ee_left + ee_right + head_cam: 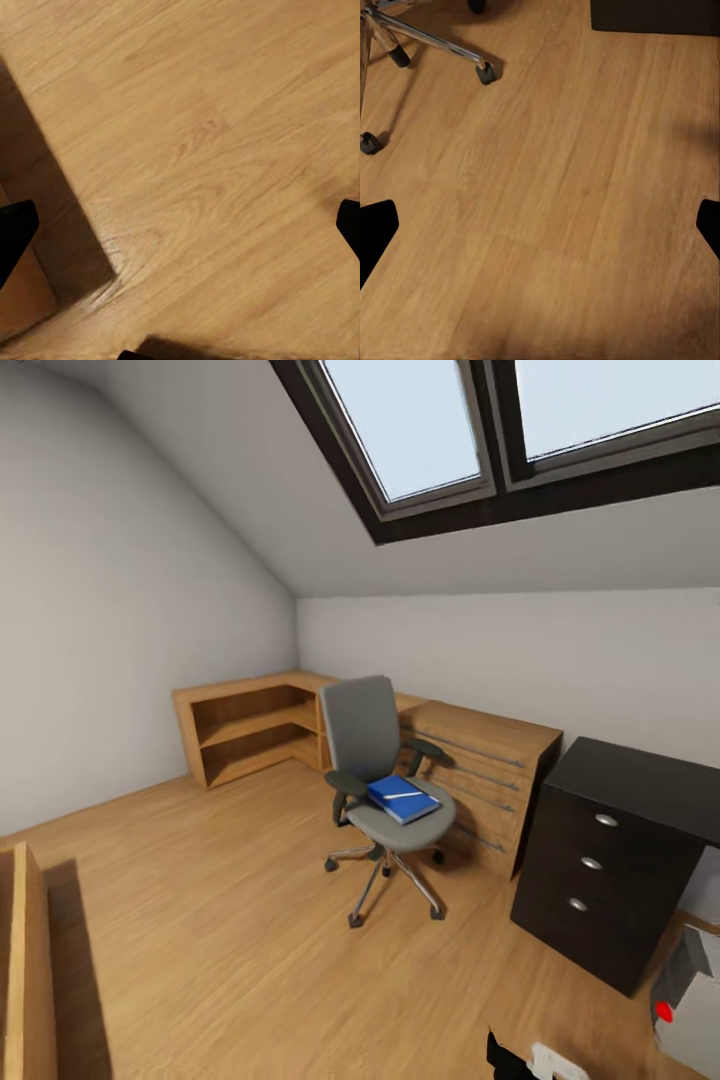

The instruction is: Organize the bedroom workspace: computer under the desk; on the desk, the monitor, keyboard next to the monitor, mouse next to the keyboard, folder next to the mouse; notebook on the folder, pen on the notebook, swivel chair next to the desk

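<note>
The swivel chair (385, 780) stands on the wood floor in front of a light wooden dresser, its grey seat carrying the blue folder (403, 799). A thin white pen (404, 795) lies on top of the folder. At the right is the desk's (640, 775) dark three-drawer unit with silver knobs. The grey computer (690, 1000) with its red dot sits on the floor at the lower right edge. My left gripper (180, 229) hangs open over bare floor. My right gripper (540, 229) is open too, above the floor near the chair's chrome base (427, 37).
A low wooden shelf unit (250, 725) fills the far corner under the sloped wall and skylights. A wooden bed edge (30, 970) runs along the lower left. The drawer unit's dark foot (652, 15) lies beyond the right gripper. Open floor spreads between bed and chair.
</note>
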Controlling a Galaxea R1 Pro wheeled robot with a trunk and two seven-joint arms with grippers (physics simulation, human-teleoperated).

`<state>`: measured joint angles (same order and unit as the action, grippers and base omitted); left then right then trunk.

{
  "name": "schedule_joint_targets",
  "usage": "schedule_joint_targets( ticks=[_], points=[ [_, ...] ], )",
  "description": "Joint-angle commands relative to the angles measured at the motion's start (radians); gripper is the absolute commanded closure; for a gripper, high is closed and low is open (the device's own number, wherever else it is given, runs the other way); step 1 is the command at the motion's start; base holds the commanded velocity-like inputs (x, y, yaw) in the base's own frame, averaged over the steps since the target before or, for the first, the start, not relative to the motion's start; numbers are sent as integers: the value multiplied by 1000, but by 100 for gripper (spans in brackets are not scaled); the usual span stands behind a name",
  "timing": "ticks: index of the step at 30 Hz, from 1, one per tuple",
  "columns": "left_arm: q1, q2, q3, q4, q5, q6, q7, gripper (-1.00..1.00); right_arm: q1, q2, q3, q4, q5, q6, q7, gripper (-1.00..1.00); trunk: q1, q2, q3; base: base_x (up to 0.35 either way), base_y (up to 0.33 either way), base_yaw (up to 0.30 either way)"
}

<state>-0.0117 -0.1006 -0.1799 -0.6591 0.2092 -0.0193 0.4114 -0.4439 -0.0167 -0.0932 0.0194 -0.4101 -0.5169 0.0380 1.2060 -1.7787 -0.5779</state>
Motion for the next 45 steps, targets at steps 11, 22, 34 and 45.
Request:
schedule_joint_targets(
  ticks=[11,22,34,45],
  points=[
    [-1,1,-5,0,10,-2,7,-100,-1,0,-8,2,5,-5,4,-100,-43,77,17,-341,0,0],
    [-1,1,-4,0,10,-2,7,-100,-1,0,-8,2,9,-5,4,-100,-85,154,34,-341,0,0],
    [-1,1,-4,0,10,-2,7,-100,-1,0,-8,2,52,-5,3,-100,-131,238,56,-341,0,-134],
    [-1,1,-4,0,10,-2,7,-100,9,1,-8,3,141,-5,4,-100,-173,315,77,-164,0,-204]
  ],
)
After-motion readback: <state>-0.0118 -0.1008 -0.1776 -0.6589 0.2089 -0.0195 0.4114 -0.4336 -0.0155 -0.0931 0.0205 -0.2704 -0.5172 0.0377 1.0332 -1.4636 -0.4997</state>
